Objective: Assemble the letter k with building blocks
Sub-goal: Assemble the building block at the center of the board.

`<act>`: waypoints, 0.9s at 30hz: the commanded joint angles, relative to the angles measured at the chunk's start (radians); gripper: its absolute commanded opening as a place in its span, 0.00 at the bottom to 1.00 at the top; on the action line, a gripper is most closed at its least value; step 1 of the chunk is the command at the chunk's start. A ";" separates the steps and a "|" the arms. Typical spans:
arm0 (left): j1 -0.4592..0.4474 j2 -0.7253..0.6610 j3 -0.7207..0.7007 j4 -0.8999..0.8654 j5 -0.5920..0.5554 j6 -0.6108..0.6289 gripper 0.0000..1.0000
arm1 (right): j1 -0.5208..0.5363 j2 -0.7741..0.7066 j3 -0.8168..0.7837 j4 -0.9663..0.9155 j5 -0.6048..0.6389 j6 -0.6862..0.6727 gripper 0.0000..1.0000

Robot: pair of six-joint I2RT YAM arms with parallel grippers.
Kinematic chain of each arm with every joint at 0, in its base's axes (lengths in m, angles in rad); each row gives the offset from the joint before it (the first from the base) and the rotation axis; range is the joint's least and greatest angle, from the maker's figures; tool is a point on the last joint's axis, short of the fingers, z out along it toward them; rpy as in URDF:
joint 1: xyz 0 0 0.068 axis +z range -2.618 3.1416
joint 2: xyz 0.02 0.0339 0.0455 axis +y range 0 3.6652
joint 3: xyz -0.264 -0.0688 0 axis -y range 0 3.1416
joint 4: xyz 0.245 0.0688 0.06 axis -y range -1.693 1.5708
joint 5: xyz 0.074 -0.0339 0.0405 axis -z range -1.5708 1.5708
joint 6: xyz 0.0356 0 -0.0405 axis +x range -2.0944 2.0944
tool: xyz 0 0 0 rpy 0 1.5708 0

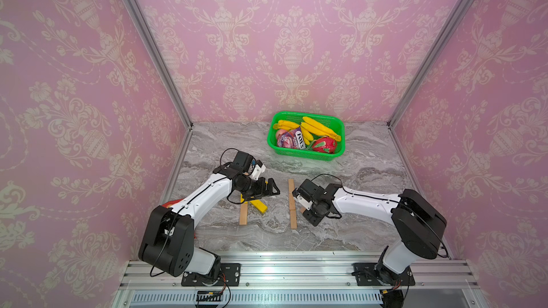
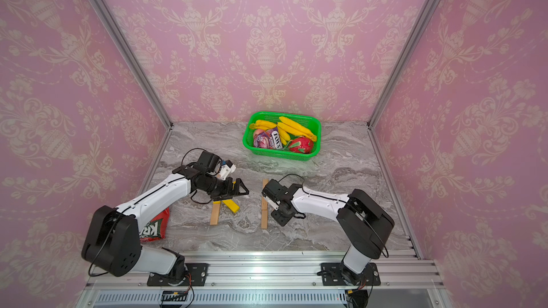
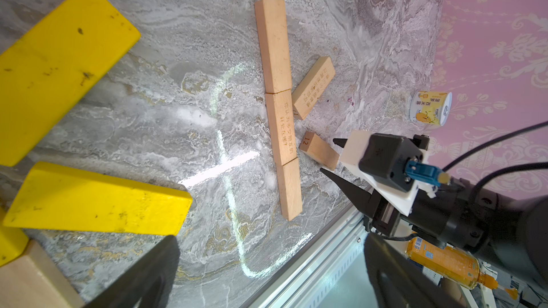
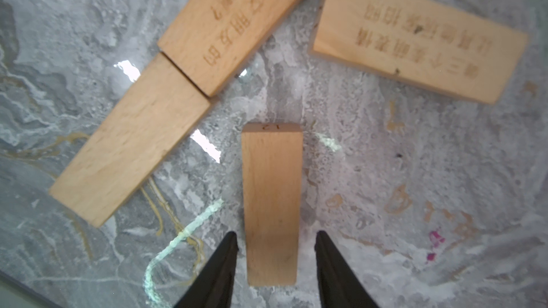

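Three tan wooden building blocks lie end to end as a straight stem. Beside the stem lie two slanted wooden blocks. One carries engraved text. The other, marked 12, rests on the table between the fingers of my right gripper, which is open with a gap on each side. My left gripper hovers wide open and empty over three yellow blocks and a wooden block.
A green basket with bananas and snacks stands at the back. A red snack bag lies under the left arm. A small can stands by the right wall. The metal front rail bounds the marble table.
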 commanded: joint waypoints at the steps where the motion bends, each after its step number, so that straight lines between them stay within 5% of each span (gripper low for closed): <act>1: 0.010 0.013 0.010 0.001 0.013 -0.007 0.99 | 0.007 -0.027 -0.012 -0.022 0.012 0.018 0.45; 8: 0.010 0.021 0.017 0.000 0.016 -0.009 0.99 | 0.007 -0.007 -0.009 -0.020 0.006 0.014 0.33; 27: 0.010 0.042 0.026 -0.005 0.031 0.000 0.99 | 0.007 0.033 0.044 -0.021 -0.004 -0.058 0.28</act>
